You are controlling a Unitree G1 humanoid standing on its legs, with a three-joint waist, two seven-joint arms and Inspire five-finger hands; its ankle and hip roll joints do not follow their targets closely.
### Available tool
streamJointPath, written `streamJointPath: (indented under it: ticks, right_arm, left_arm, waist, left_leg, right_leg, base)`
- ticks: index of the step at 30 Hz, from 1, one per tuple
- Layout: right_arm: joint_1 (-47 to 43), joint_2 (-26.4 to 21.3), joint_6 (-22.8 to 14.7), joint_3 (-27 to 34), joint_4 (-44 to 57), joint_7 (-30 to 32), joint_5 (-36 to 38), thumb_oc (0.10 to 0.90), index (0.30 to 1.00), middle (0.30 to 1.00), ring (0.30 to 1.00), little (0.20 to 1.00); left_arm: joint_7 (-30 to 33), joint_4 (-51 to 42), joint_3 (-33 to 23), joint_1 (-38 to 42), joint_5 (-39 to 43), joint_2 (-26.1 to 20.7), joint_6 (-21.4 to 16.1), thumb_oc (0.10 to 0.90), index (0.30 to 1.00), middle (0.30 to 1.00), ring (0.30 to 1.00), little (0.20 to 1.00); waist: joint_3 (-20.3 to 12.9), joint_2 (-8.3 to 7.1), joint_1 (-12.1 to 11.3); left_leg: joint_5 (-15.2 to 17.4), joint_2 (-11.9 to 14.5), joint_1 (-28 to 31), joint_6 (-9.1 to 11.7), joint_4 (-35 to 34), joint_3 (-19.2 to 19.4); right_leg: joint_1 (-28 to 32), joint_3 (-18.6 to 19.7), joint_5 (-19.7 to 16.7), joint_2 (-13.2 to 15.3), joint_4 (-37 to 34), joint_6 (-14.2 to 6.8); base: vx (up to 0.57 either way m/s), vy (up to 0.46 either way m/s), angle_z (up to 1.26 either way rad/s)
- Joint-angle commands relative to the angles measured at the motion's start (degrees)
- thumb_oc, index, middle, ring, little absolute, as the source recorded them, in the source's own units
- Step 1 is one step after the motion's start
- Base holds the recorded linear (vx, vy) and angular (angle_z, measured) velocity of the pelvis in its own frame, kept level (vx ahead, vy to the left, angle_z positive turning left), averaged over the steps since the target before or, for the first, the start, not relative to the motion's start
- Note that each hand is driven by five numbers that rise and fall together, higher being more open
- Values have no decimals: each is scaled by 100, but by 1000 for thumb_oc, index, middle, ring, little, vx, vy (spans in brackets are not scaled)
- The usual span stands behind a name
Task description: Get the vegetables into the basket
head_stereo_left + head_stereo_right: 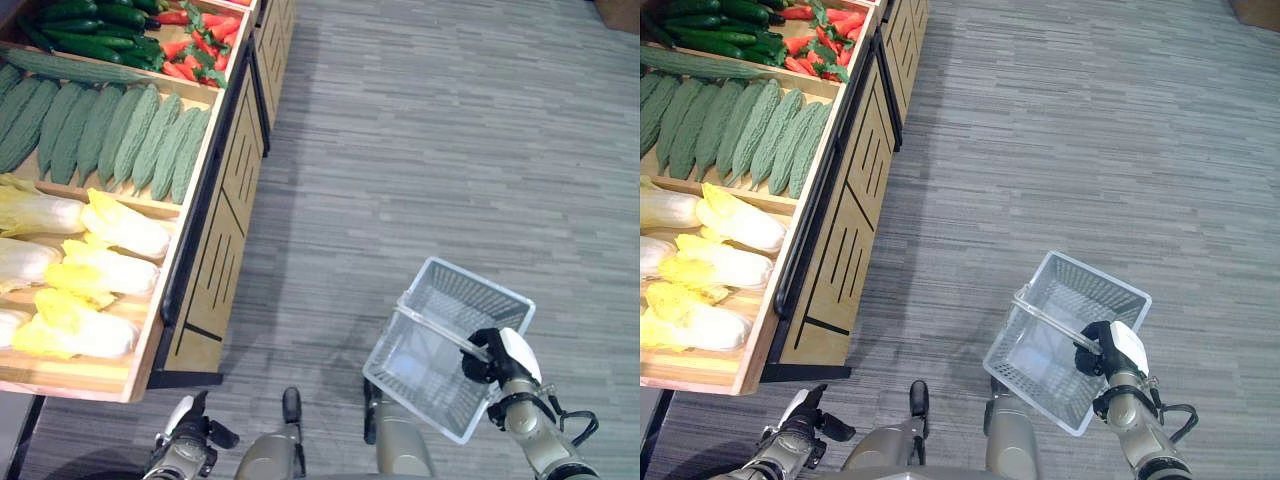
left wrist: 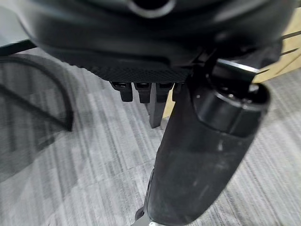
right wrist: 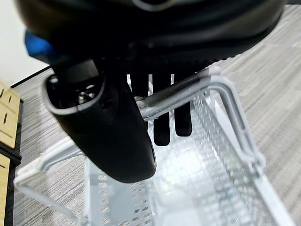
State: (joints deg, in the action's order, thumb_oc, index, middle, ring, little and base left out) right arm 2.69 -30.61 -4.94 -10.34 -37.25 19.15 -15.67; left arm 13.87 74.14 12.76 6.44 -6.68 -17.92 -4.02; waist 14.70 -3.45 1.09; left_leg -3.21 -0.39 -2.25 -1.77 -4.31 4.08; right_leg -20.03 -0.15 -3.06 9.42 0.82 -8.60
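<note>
A wooden produce stand (image 1: 215, 225) is being seen along the left side of the grey plank floor (image 1: 430, 150). Its shelves are being filled, front to back, by pale yellow napa cabbages (image 1: 95, 270), then a row of bitter gourds (image 1: 120, 135), then a bitter gourd lying crosswise with dark cucumbers (image 1: 95, 30) behind it, and red chili peppers (image 1: 200, 48) at the back right compartment. All vegetables are being left on the stand, none in the basket.

The left hand (image 1: 190, 435) is being held low beside the stand's front corner, over the floor; in the left wrist view its fingers (image 2: 141, 92) are being held open, with nothing gripped.

A whitish plastic shopping basket (image 1: 445, 345) is being carried clear of the floor, tilted, to the right of the stand and well apart from it. Its handle (image 3: 188, 92) is being gripped by the right hand (image 1: 495, 360), with fingers hooked over the bar and the thumb beside it.
</note>
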Motion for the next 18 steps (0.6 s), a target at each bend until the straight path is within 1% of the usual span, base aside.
streamJointPath:
  ticks: [1,2,3,4,5,6,7,8,11,14,15,16,18]
  right_arm:
    - [-201,-598,-332,603,669,378,-57,400,300,300,300,300]
    - [-160,-642,-334,618,656,344,-46,400,300,300,300,300]
    - [-69,-694,-338,669,695,320,-32,400,300,300,300,300]
    - [-65,-697,-338,671,697,319,-32,400,300,300,300,300]
    - [-3,-786,-356,714,772,305,19,400,300,300,300,300]
    - [-4,-837,-360,746,825,307,61,400,300,300,300,300]
    - [-3,-837,-360,746,825,306,61,400,300,300,300,300]
    - [13,-882,-356,756,842,310,71,400,300,300,300,300]
    - [37,-930,-337,762,837,302,65,400,300,300,300,300]
    - [111,-1013,-315,804,811,277,47,400,300,300,300,300]
    - [135,-1019,-310,822,844,284,48,400,300,300,300,300]
    - [148,-1035,-317,844,852,287,71,400,300,300,300,300]
    - [144,-1066,-323,856,845,322,91,400,300,300,300,300]
  left_arm:
    - [104,-202,-142,-99,10,-55,-49,900,1000,1000,1000,1000]
    - [98,-182,-167,-109,30,-28,-44,900,1000,1000,1000,1000]
    - [109,-165,-180,-136,38,30,-30,900,1000,1000,1000,1000]
    - [110,-166,-177,-138,39,32,-30,900,1000,1000,1000,1000]
    - [94,-175,-141,-148,60,85,-8,900,1000,1000,1000,1000]
    - [89,-155,-82,-120,53,108,15,900,1000,1000,1000,1000]
    - [89,-155,-81,-120,53,108,15,900,1000,1000,1000,1000]
    - [94,-150,-31,-82,43,127,31,900,1000,1000,1000,1000]
    - [98,-157,3,-40,56,136,47,900,1000,1000,1000,1000]
    - [105,-156,12,-14,44,139,60,900,1000,1000,1000,1000]
    - [119,-162,23,-8,27,131,70,900,1000,1000,1000,1000]
    - [121,-166,15,2,37,122,79,900,1000,1000,1000,1000]
    - [111,-168,1,19,65,126,84,900,1000,1000,1000,1000]
  waist:
    - [28,68,19]
    - [-34,86,0]
    - [-98,116,-19]
    - [-101,122,-14]
    - [-158,177,-32]
    - [-179,211,-28]
    - [-179,212,-26]
    - [-201,238,-26]
    - [-201,262,-35]
    - [-227,335,-49]
    - [-227,354,-66]
    - [-228,360,-75]
    - [-231,365,-67]
  left_leg:
    - [692,162,401,401,700,81]
    - [647,218,453,452,735,25]
    - [632,262,431,509,822,-38]
    - [635,266,426,511,828,-46]
    - [514,367,391,598,855,-131]
    - [439,432,382,641,812,-177]
    - [439,433,382,642,812,-178]
    - [388,493,378,680,789,-204]
    - [327,528,379,718,802,-253]
    - [185,572,338,800,870,-329]
    - [72,587,303,835,888,-366]
    - [28,604,271,854,891,-377]
    - [-1,620,150,908,1121,-334]
  right_leg:
    - [462,-147,-435,-54,619,-224]
    - [512,-156,-374,-136,654,-168]
    - [613,-278,-307,-185,623,-102]
    - [615,-287,-306,-187,620,-100]
    - [692,-442,-200,-266,638,-18]
    - [690,-504,-138,-301,649,21]
    - [690,-506,-138,-301,649,21]
    - [699,-557,-64,-334,663,65]
    - [712,-590,14,-364,709,112]
    - [765,-636,104,-387,695,195]
    - [795,-661,111,-389,675,208]
    - [835,-707,123,-381,631,230]
    - [902,-805,169,-371,565,276]
  base:
    - [198,-195,64]
    - [216,-240,64]
    - [168,-202,28]
    - [183,-277,23]
    - [145,-266,27]
    - [144,-265,30]
    - [91,-196,35]
    - [66,-144,24]
    - [50,-113,14]
    - [46,-129,16]
    - [20,-109,14]
    - [15,-112,12]
    - [16,-103,27]
